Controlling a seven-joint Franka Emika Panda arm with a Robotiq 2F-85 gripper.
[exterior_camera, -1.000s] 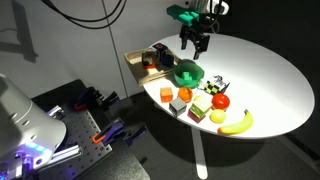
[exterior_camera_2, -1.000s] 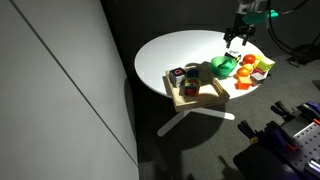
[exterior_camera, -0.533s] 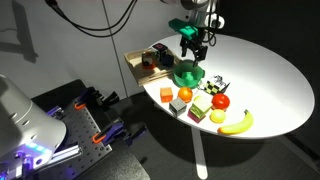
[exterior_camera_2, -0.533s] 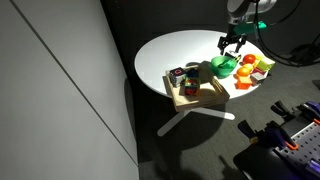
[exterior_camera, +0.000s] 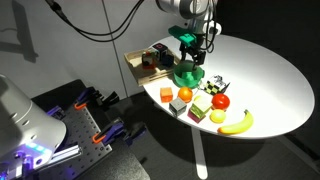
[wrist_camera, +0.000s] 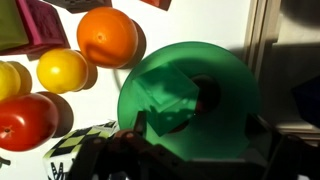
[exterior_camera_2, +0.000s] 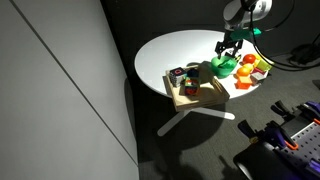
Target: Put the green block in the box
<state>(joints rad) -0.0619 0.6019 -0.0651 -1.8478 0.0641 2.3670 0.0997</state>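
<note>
The arm (exterior_camera: 185,8) shows pale rounded links, a teal-green wrist piece (exterior_camera: 184,35), a black pincer (exterior_camera: 190,56) and a looping black cable (exterior_camera: 98,37).

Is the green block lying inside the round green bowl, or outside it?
Inside. The wrist view shows the green block within the rim of the green bowl, resting on its floor.

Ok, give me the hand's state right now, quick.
Hand: open, holding nothing, poised over the green bowl where the green block lies.
</note>
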